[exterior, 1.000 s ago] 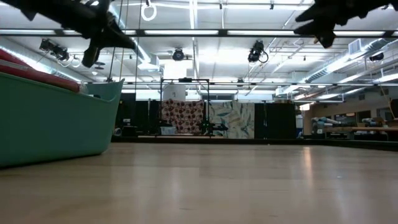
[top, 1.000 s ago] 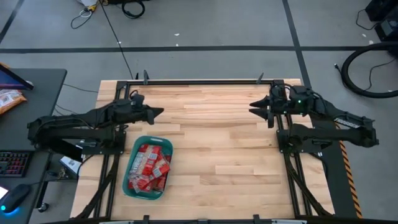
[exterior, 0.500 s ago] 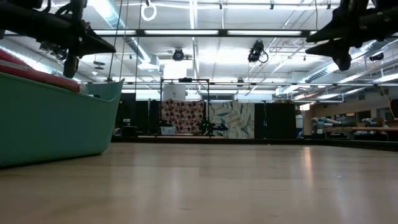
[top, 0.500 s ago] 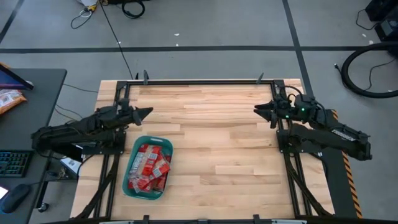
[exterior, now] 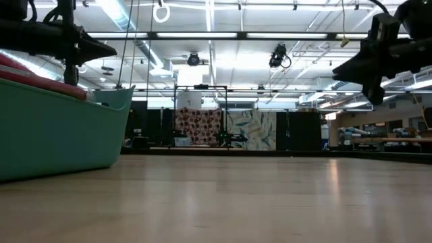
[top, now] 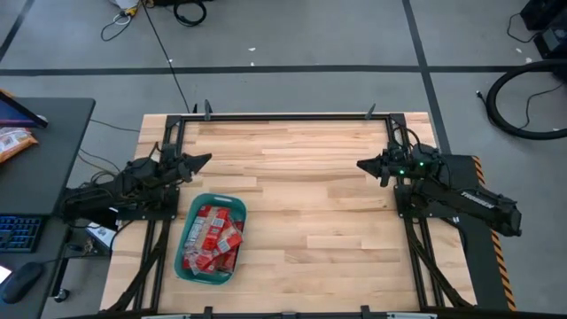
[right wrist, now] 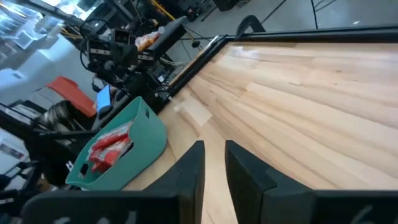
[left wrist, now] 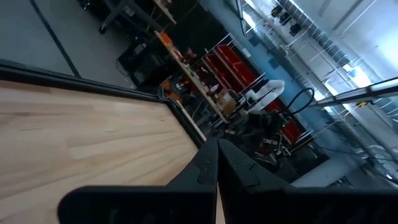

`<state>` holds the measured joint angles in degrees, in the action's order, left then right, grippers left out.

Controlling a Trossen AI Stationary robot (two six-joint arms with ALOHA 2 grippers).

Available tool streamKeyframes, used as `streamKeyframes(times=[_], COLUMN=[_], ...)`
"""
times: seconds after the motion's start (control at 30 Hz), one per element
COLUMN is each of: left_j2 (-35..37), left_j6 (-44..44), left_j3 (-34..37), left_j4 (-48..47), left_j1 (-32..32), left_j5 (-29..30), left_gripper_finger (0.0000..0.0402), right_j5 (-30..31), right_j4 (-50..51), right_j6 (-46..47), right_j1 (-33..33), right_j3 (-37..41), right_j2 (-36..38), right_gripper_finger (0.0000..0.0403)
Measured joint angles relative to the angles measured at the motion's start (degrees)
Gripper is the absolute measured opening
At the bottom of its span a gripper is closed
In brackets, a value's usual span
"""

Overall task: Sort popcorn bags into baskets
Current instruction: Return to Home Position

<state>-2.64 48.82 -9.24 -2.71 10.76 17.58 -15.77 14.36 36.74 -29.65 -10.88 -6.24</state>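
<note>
Sorting looks finished: the popcorn bags (top: 211,235) lie piled inside the teal bin (top: 209,197) at the near left of the table (top: 301,204), and you have no loose packet on the bare wood in any view. What remains is homing, so treat it as a clean park. Your left gripper (top: 202,160) hangs over the left edge of the table, just beyond the bin's far end, jaws closed on nothing. Your right gripper (top: 363,165) hangs over the right edge, well apart from the bin, jaws a narrow gap apart and empty. Both ride high above the wood in the low view. Bring each arm toward its own side frame, smooth and slow, and hold the height until the wrists are outside the table edge. Watch the left arm most: its gripper sits near the bin, and a low swing could clip the rim and shift the load. The pile tops the rim on the low view, so a nudge may spill a bag. Leave the jaws as they are.
</note>
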Motion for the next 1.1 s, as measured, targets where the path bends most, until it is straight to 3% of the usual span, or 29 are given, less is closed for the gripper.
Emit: streamKeyframes(times=[0.27,0.6,0.93,1.1], left_j2=[2.38,2.32,2.25,2.25], left_j6=[0.72,1.49,0.69,-12.12], left_j3=[3.51,8.75,8.75,8.75], left_j4=[0.62,8.52,6.79,6.37], left_j1=[0.0,-0.02,0.0,-0.02], left_j5=[-0.11,-1.33,-0.51,-0.74], left_gripper_finger=[0.0002,0.0002,0.002,0.0022], right_j5=[-0.79,0.76,9.93,9.94], right_j4=[-0.22,-1.34,-1.32,-0.91], right_j6=[3.51,4.54,3.8,-7.57], right_j1=[-0.94,-1.17,-1.2,-1.2], right_j3=[4.08,5.88,5.9,5.9], right_j2=[2.89,3.82,3.82,3.8], right_gripper_finger=[0.0048,0.0035,0.0035,0.0035])
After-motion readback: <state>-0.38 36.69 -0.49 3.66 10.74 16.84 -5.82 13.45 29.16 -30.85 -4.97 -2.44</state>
